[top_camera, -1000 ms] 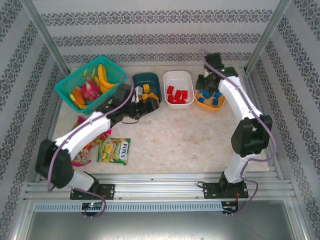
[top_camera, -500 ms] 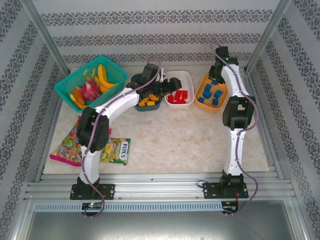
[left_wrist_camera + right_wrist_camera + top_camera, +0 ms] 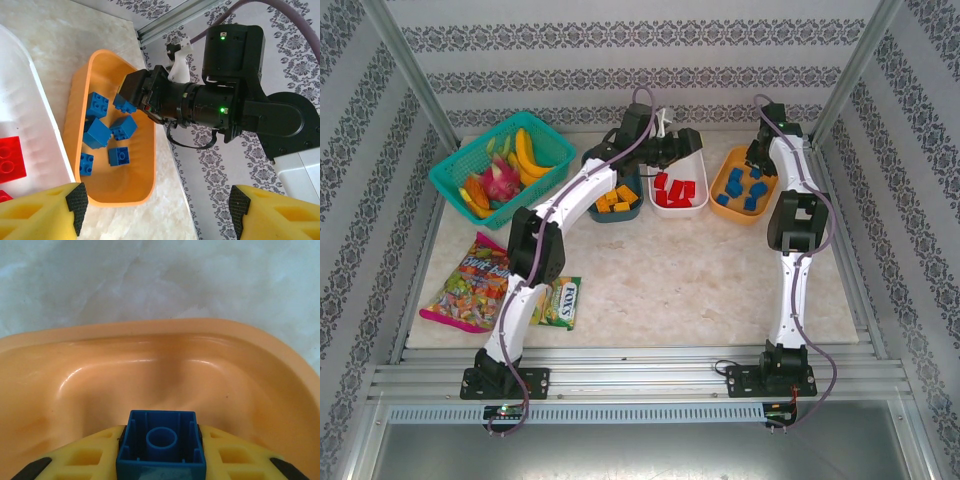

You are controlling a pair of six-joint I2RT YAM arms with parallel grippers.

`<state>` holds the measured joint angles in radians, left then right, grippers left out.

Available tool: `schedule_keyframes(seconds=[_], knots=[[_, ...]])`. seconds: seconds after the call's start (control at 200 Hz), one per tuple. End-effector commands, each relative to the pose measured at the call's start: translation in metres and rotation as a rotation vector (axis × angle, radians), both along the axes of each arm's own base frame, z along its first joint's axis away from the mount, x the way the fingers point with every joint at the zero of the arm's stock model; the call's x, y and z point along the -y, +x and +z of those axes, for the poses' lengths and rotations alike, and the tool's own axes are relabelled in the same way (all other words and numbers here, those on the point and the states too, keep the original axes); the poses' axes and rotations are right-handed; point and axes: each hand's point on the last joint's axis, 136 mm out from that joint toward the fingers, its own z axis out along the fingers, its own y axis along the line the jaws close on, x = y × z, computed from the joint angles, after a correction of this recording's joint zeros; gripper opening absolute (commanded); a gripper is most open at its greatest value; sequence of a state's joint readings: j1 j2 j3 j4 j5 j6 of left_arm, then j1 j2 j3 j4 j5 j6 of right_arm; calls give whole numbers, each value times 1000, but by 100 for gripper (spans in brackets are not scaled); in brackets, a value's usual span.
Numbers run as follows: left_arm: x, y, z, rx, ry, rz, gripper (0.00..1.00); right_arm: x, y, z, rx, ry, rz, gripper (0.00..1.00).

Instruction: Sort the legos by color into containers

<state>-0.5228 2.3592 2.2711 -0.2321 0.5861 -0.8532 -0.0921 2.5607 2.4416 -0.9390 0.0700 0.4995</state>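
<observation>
Right gripper: fingers clamped on one blue brick, held low inside the orange tub. Five more blue bricks lie inside the orange tub. Left gripper: fingers spread wide and holding nothing, over the white tub beside the orange tub.

The left arm has stretched farther across. The left fingers, earlier beside the teal tub, now hang spread over the white tub. The colourful candy bag is uncovered. The right arm has straightened, and the right fingers have shifted to the orange tub's far end, gripping a blue brick.
</observation>
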Motion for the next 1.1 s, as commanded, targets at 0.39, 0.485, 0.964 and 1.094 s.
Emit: schedule_keyframes(seconds=[0.39, 0.485, 0.964, 1.094], knots=[[9, 1, 8, 8, -18, -24, 77, 1, 4, -13, -3, 55, -22, 30], [9, -1, 10, 10, -16, -24, 77, 0, 3, -14, -7, 60, -14, 38], [-5, -19, 41, 41, 34, 0, 76, -9, -9, 84, 144, 69, -21, 59], [-23, -33, 47, 33, 93, 39, 76, -23, -28, 131, 239, 36, -5, 64]])
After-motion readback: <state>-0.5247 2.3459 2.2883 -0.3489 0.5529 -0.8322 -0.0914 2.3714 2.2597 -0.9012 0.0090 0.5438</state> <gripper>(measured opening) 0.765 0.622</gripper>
